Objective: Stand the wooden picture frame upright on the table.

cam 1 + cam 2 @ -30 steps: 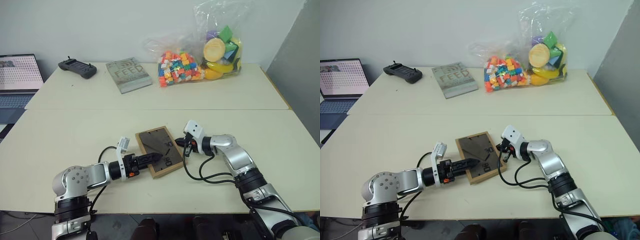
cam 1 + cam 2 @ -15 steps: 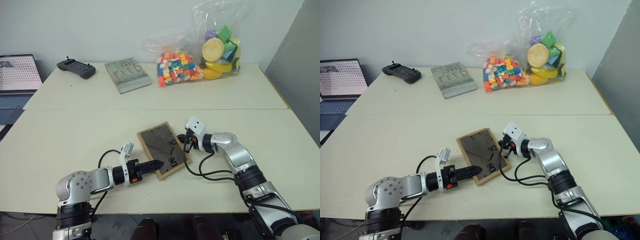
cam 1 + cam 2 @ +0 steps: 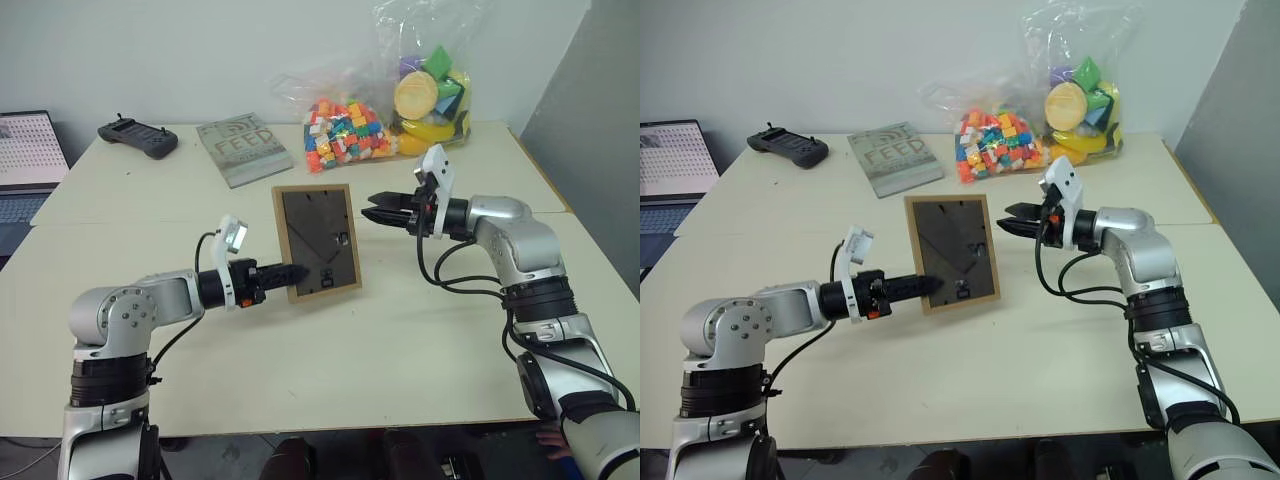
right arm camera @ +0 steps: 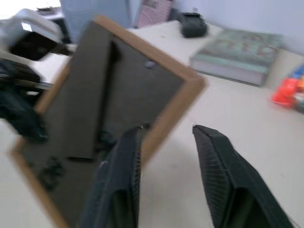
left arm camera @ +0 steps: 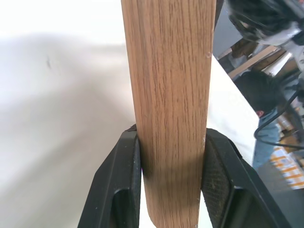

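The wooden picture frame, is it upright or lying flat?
Upright. The wooden picture frame is held up off the table, dark back toward the camera, its lower left edge clamped by the left gripper.

Wooden picture frame [image 3: 316, 241] upright, dark back
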